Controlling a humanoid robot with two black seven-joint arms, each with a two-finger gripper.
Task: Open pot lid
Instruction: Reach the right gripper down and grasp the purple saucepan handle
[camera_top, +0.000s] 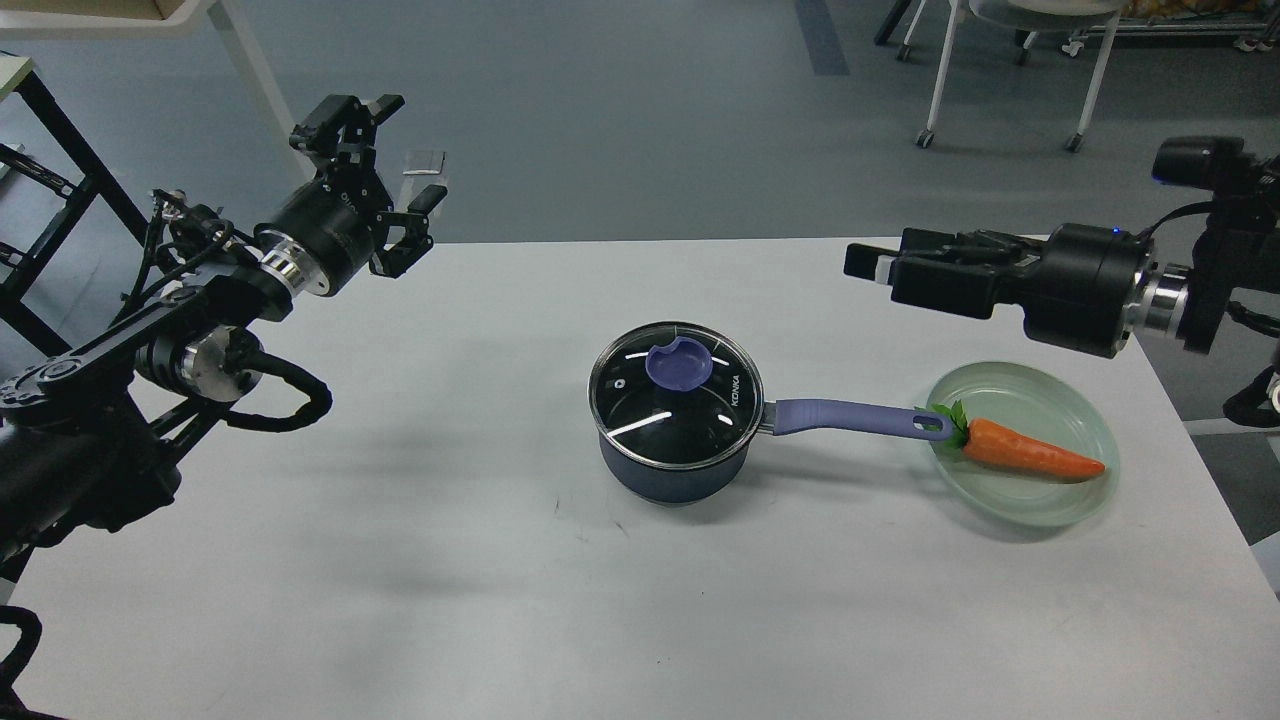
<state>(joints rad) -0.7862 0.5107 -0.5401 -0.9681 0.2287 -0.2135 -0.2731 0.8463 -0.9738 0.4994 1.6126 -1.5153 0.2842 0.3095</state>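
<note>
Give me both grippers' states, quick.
Left gripper: open, empty, above the table's left part.
Right gripper: cannot tell; seen edge-on, nothing visibly held.

Left gripper (385, 165) is raised with jaws spread apart; right gripper (868, 262) reaches in level, its jaws seen edge-on, so whether they are open cannot be told.

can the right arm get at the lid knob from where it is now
Probably yes. The right gripper points toward the pot from above the table, and nothing stands between it and the lid knob; the carrot lies lower, off to the side.
</note>
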